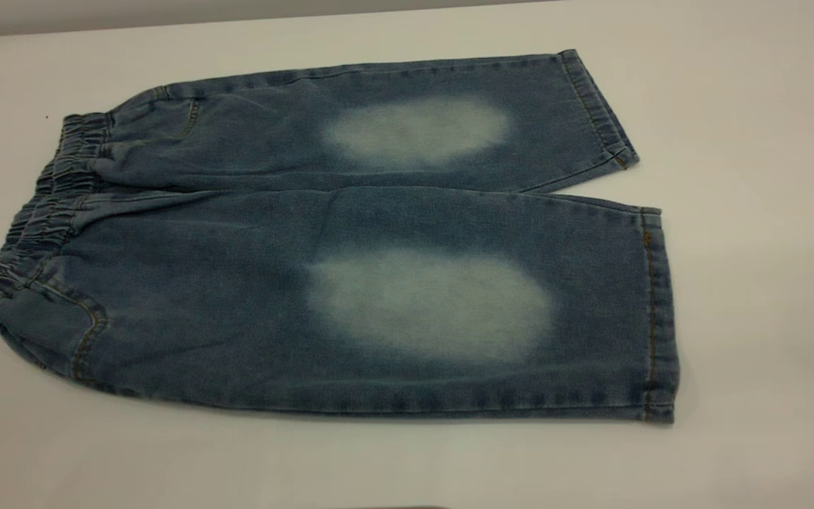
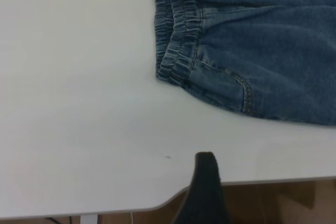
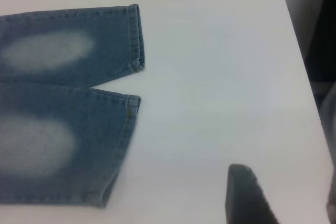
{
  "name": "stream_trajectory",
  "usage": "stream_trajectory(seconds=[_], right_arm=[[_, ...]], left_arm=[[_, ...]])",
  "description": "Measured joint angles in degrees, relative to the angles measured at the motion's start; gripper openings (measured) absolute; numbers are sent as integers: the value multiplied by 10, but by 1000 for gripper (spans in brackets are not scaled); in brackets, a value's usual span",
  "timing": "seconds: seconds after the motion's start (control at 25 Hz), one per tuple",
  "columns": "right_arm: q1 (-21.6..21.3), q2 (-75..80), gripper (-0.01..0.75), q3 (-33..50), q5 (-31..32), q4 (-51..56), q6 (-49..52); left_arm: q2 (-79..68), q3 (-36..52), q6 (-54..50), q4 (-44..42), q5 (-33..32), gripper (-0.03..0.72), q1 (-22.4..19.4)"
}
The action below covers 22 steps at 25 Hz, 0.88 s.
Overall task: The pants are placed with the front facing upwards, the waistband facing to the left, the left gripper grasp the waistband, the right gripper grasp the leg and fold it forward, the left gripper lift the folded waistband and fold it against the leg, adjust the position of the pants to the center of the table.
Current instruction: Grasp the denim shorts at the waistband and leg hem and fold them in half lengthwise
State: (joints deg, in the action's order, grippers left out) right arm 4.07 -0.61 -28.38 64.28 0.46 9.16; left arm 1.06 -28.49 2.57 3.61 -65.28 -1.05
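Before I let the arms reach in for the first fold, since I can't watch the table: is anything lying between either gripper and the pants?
Nothing visible. Only bare table lies between the left gripper and the waistband, and between the right gripper and the leg.

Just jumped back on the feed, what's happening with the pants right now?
Nothing is being handled yet. The pants lie flat and unfolded on the table, front up, with the waistband toward the left and both legs running right. Neither gripper touches the cloth: one finger of the left gripper shows off the waistband corner near the table edge, and one finger of the right gripper shows over bare table, clear of the near leg and its hem. No fold has been made.
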Motion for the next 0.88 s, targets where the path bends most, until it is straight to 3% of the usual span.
stream_trajectory(seconds=[0.68,0.88], right_arm=[[0,18,278,0,-7,11,5],[0,122,304,0,-59,73,-6]], left_arm=[[0,0,-5,-2,4,554,0],[-83,-28,-49,-9,37,554,0]])
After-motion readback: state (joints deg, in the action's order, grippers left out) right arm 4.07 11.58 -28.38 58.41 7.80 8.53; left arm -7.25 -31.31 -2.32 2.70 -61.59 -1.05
